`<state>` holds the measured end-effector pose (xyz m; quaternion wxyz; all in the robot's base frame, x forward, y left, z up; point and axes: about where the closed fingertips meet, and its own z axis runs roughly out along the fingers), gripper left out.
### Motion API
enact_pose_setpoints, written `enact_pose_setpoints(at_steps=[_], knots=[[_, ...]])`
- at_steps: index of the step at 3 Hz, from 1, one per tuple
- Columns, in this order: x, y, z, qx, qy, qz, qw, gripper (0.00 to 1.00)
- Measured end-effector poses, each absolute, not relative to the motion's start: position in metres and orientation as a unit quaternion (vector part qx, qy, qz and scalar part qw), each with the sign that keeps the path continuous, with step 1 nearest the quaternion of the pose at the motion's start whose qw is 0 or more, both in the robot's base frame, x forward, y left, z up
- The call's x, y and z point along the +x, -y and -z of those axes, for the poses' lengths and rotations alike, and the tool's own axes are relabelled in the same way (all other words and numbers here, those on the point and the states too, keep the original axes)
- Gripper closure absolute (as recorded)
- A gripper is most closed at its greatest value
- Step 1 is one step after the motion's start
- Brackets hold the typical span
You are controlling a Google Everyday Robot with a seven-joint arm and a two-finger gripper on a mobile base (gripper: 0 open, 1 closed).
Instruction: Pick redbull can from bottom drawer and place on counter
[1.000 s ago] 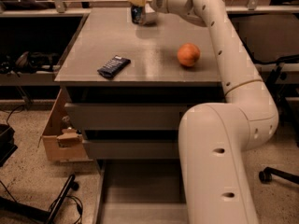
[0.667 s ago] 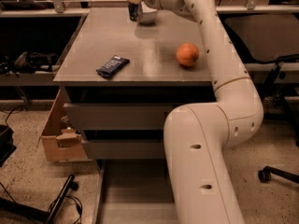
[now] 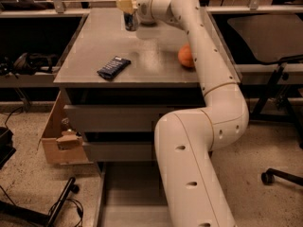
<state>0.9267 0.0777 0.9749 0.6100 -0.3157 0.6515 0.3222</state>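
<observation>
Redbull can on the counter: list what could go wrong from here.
1. The redbull can is held upright above the counter near its far edge, in the pincer; a drop might tip it or knock it off.
2. The arm crosses in front of the orange; withdrawing could roll it off the edge.

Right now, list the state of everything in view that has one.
gripper: shut on the redbull can, at the counter's far edge.
redbull can: upright, held.
bottom drawer: pulled open.
two upper drawers: shut.
snack packet: lying flat on the counter.
orange: resting on the counter.
</observation>
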Motion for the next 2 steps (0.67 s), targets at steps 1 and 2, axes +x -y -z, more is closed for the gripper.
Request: enact_pose_setpoints(at_steps=[1, 2], knots=[[0.937, -0.097, -0.95, -0.306, -0.649, -0.341, 0.608, 1.0], [0.937, -0.107, -0.937, -0.313, -0.647, -0.346, 0.603, 1.0]])
